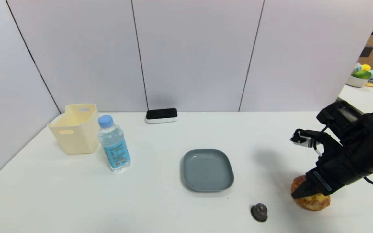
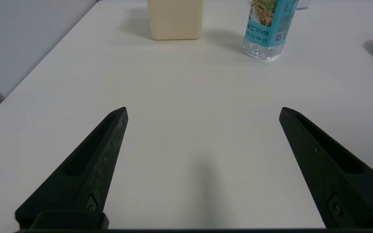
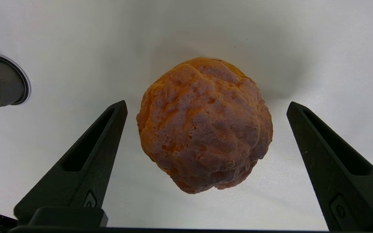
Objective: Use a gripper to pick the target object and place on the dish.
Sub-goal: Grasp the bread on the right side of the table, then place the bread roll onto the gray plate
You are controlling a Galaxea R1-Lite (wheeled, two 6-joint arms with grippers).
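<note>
The right gripper (image 3: 206, 106) hangs pointing steeply down over a golden-brown cream puff bun (image 3: 204, 124) at the near right of the white tabletop (image 1: 160, 200), its jaws spread wide to either side of the bun and clear of its crust. The bun sits on the tabletop, not yet lifted, with yellow filling showing at its near edge in the head view. A small dark round coffee capsule lies just to its left. The blue-grey rounded-square dish (image 1: 208, 169) rests near the middle of the tabletop, well apart from the bun, with nothing on it. At far left stand a pale yellow handled bin (image 1: 75, 132) and, just beside it, an upright water bottle (image 1: 113, 144) with a blue cap. A black-and-white device (image 1: 161, 115) sits against the far wall panels. The left gripper (image 2: 202, 111) is parked low over the near left tabletop, jaws apart and holding nothing.
</note>
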